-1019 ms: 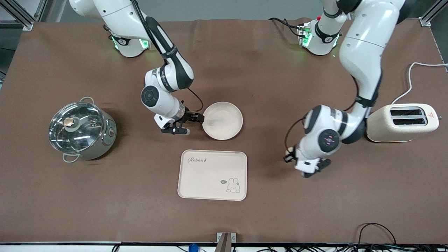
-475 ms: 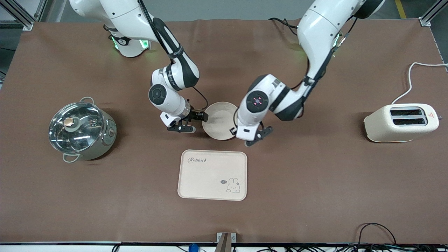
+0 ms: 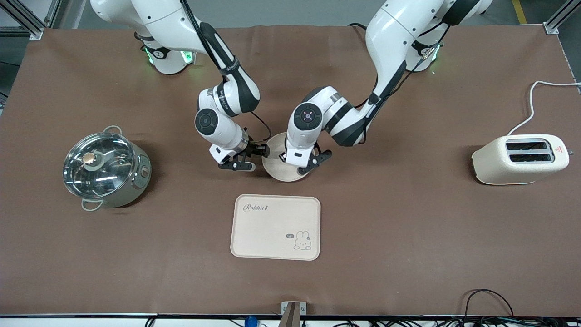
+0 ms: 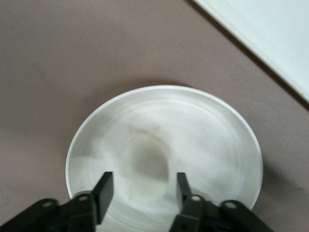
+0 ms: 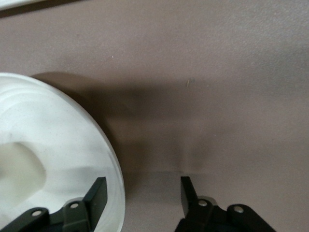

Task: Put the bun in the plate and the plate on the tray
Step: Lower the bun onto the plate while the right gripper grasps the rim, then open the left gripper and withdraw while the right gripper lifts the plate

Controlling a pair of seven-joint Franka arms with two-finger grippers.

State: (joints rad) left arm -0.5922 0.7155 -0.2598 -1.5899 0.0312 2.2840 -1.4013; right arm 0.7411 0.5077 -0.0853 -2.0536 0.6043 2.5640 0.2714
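The round cream plate (image 3: 276, 167) lies on the table, farther from the front camera than the tray (image 3: 275, 226). My left gripper (image 3: 313, 163) hangs over the plate and hides the bun in the front view. In the left wrist view the gripper (image 4: 142, 189) is open, and the pale bun (image 4: 145, 162) shows below, between its fingers, in the middle of the plate (image 4: 217, 130). My right gripper (image 3: 249, 160) is open at the plate's rim toward the right arm's end. In its wrist view (image 5: 142, 193), one finger is over the rim (image 5: 104, 145) and the other over the table. The bun (image 5: 19, 169) shows there too.
A steel pot with a glass lid (image 3: 105, 168) stands toward the right arm's end. A cream toaster (image 3: 519, 159) with a white cord stands toward the left arm's end. A corner of the tray (image 4: 270, 38) shows in the left wrist view.
My left arm has swung from near the toaster to over the plate. My right gripper has edged a little closer to the plate's rim.
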